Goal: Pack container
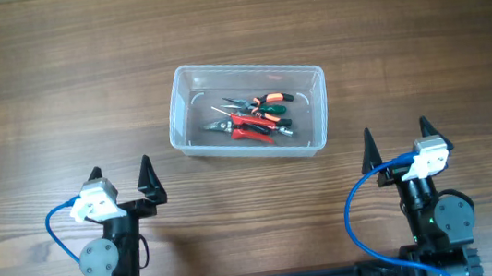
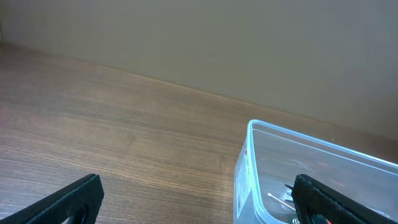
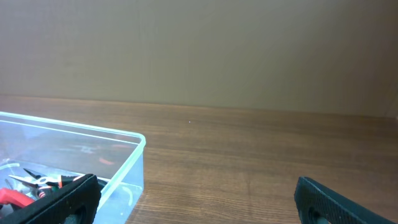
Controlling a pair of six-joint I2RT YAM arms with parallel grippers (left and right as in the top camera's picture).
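The clear plastic container (image 1: 192, 135) stands in the middle of the wooden table. Inside it lie several hand tools (image 1: 253, 117) with red, orange and green handles, among them pliers and screwdrivers. My left gripper (image 1: 122, 173) is open and empty, near the table's front edge, left of and below the container. My right gripper (image 1: 396, 138) is open and empty, right of and below it. The left wrist view shows the container's left corner (image 2: 245, 168) between my open fingers (image 2: 199, 202). The right wrist view shows its right corner (image 3: 134, 155) and tools (image 3: 28, 183) beside my open fingers (image 3: 196, 199).
The wooden table (image 1: 36, 88) surrounds the container. A plain beige wall (image 3: 199, 50) rises behind the table's far edge. Blue cables (image 1: 356, 209) loop beside both grippers.
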